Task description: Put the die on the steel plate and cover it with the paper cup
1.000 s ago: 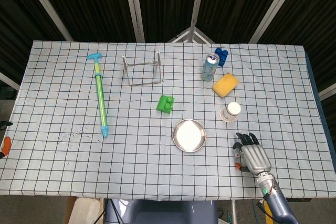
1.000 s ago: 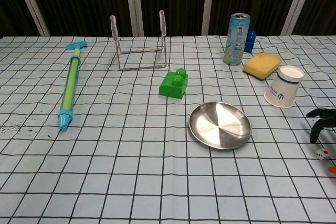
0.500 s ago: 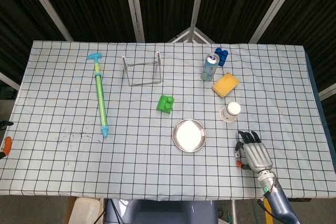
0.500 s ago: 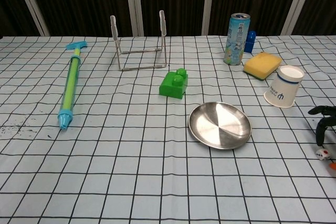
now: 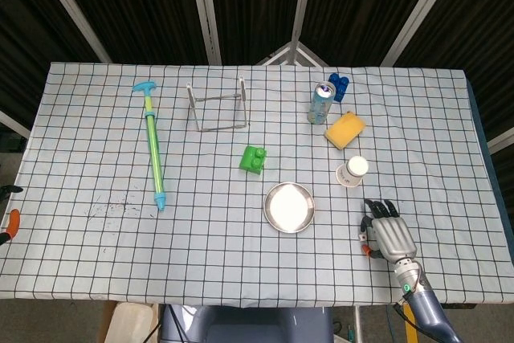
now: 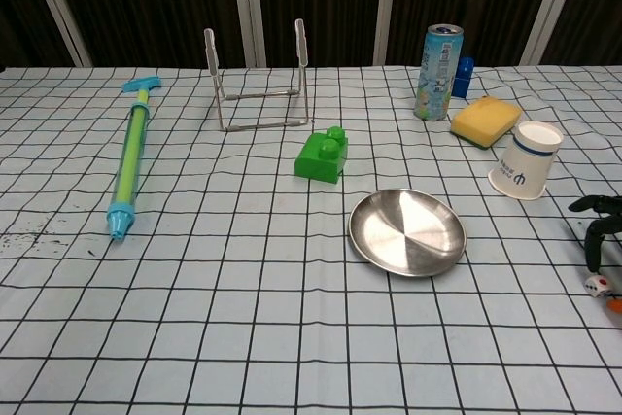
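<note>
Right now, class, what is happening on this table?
The robot's right hand is low over the table's near right edge, fingers pointing forward, a small white die by its thumb. Whether it grips the die yet cannot be told. The steel plate sits bare in the middle. The paper cup stands mouth down beyond the hand, not yet used. The left hand is at the far left. So the task is only starting.

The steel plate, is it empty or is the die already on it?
Empty. The steel plate shows only bare metal; the die is over by the right hand.
</note>
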You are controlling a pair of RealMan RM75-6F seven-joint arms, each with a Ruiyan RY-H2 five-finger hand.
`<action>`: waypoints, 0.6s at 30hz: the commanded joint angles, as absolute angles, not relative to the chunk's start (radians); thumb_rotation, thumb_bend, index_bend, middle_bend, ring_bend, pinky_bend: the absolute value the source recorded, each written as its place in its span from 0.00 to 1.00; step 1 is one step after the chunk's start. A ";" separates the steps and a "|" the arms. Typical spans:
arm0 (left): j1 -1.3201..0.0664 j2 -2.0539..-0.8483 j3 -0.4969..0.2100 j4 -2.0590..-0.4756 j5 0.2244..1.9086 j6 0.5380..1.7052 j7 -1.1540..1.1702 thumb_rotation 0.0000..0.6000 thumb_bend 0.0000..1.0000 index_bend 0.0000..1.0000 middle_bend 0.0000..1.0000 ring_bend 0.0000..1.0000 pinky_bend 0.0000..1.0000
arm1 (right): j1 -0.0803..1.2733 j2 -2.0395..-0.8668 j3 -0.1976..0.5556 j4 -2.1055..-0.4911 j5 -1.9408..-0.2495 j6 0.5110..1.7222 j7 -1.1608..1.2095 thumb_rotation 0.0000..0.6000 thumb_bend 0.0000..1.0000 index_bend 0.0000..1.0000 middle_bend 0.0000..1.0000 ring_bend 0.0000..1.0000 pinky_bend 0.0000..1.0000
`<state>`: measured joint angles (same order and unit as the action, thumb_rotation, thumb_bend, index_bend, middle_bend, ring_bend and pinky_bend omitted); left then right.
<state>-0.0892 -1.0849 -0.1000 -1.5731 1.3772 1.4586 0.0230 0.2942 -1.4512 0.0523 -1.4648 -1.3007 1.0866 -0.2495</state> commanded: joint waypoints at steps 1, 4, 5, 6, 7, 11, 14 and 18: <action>-0.089 -1.085 -0.100 -1.573 1.377 1.459 0.024 1.00 0.70 0.31 0.00 0.00 0.12 | 0.297 -1.454 0.052 -1.460 -1.297 1.082 -0.249 1.00 0.25 0.50 0.11 0.09 0.00; -0.090 -1.086 -0.100 -1.573 1.376 1.457 0.027 1.00 0.70 0.31 0.00 0.00 0.12 | 0.301 -1.458 0.052 -1.453 -1.292 1.078 -0.250 1.00 0.25 0.51 0.11 0.09 0.00; -0.090 -1.086 -0.100 -1.573 1.375 1.457 0.028 1.00 0.70 0.31 0.00 0.00 0.12 | 0.302 -1.459 0.052 -1.451 -1.290 1.077 -0.249 1.00 0.25 0.51 0.11 0.09 0.00; -0.091 -1.087 -0.100 -1.573 1.375 1.456 0.029 1.00 0.70 0.31 0.00 0.00 0.12 | 0.303 -1.459 0.053 -1.449 -1.289 1.075 -0.249 1.00 0.25 0.51 0.11 0.09 0.00; -0.091 -1.087 -0.100 -1.574 1.375 1.456 0.031 1.00 0.70 0.31 0.00 0.00 0.12 | 0.304 -1.459 0.053 -1.446 -1.287 1.075 -0.249 1.00 0.25 0.51 0.11 0.09 0.00; -0.092 -1.088 -0.100 -1.575 1.374 1.457 0.035 1.00 0.70 0.31 0.00 0.00 0.12 | 0.306 -1.457 0.053 -1.444 -1.286 1.076 -0.250 1.00 0.25 0.52 0.11 0.09 0.00; -0.092 -1.089 -0.099 -1.575 1.374 1.455 0.037 1.00 0.70 0.31 0.00 0.00 0.12 | 0.308 -1.455 0.053 -1.446 -1.285 1.078 -0.251 1.00 0.25 0.53 0.11 0.09 0.00; -0.093 -1.089 -0.099 -1.576 1.375 1.455 0.039 1.00 0.69 0.31 0.00 0.00 0.12 | 0.311 -1.454 0.051 -1.451 -1.285 1.078 -0.255 1.00 0.25 0.53 0.11 0.09 0.00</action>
